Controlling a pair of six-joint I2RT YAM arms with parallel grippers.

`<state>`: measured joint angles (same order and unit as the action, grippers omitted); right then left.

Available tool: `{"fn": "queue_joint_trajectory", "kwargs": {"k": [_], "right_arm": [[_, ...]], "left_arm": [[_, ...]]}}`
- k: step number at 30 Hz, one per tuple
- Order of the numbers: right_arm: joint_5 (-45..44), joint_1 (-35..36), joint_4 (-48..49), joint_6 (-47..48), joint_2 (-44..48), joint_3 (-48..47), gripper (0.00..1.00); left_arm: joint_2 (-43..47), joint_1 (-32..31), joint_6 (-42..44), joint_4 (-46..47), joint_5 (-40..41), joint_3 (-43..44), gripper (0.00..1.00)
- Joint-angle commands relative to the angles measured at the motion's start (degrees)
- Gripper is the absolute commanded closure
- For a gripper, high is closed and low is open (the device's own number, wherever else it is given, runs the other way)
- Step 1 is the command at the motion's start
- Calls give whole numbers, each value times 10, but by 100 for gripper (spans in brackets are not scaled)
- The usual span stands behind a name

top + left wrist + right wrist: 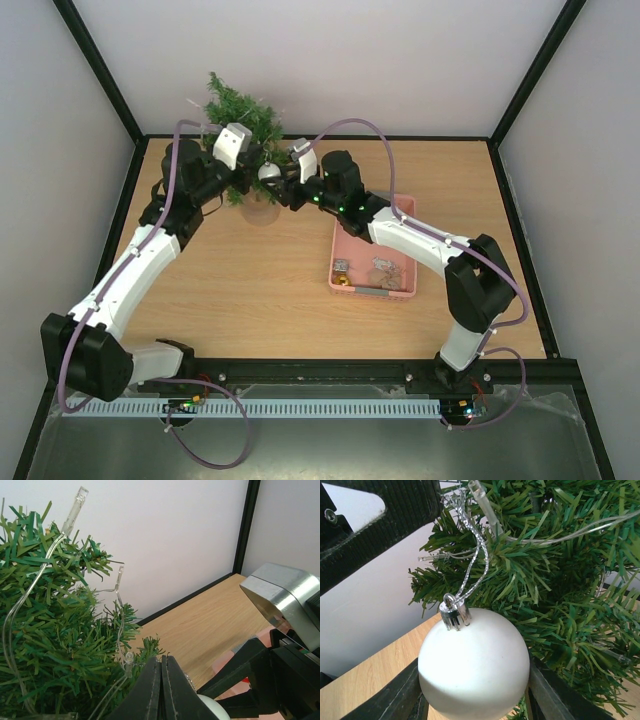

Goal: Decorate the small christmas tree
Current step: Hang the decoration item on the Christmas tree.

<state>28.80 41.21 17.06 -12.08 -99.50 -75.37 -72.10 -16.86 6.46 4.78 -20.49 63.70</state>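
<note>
The task seems to be in its middle. The small christmas tree (pixel 240 112) stands on the surface (pixel 250 290) just in front of both grippers, and it already carries a string of clear lights (pixel 75 507). The right gripper (pixel 475 690) is closed on a white ball (pixel 474 655), one finger on each side; the branches are directly behind the ball. The silver cord (pixel 479 555) of the ball goes up from its cap to the fingertips of the left gripper; I cannot tell whether the loop is already hooked on a branch, because the fingertips hide its end. The left gripper (pixel 161 680) is fully closed, close beside the right one at the edge of the tree; it is not clear whether it pinches anything thin. What is left, in my judgement, is to seat the loop, release the ball, and bring the few small ornaments from the pink basket (pixel 334 255), which lies to the right of the right gripper beside its arm.
</note>
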Motion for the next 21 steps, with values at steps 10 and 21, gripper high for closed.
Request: {"fn": "queue_joint_trajectory", "kwargs": {"k": [10, 21], "right_arm": [[3, -3, -78, -39, 64, 9, 55], [15, -3, -143, -35, 71, 7, 55]], "left_arm": [[16, -26, -1, -30, 19, 30, 98], [32, -45, -15, -60, 40, 25, 98]]}}
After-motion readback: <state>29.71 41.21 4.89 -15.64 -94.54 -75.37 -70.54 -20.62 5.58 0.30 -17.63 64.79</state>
